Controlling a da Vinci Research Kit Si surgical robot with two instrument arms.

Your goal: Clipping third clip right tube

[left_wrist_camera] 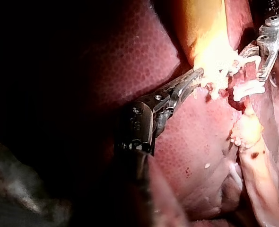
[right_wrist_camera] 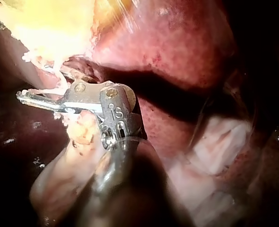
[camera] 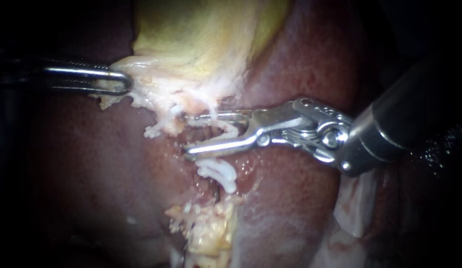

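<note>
My right instrument (camera: 191, 134) comes in from the right with its jaws open, one above and one below a thin pale tube (camera: 227, 130) under the gallbladder's (camera: 201, 39) frayed lower edge. Both jaws touch the tube. Just below the lower jaw, white clips (camera: 218, 171) sit on the same strand. My left instrument (camera: 119, 82) is shut on the gallbladder's pale left edge. The left wrist view shows its jaws (left_wrist_camera: 196, 75) closed on that pale tissue, with the white clips (left_wrist_camera: 247, 90) beyond. In the right wrist view my right instrument (right_wrist_camera: 35, 99) lies across the strands.
Dark red liver (camera: 92, 164) surrounds the site on both sides. A lump of yellow fatty tissue (camera: 208, 231) lies below the clips. Pale membrane (camera: 357, 203) shows under my right instrument's shaft.
</note>
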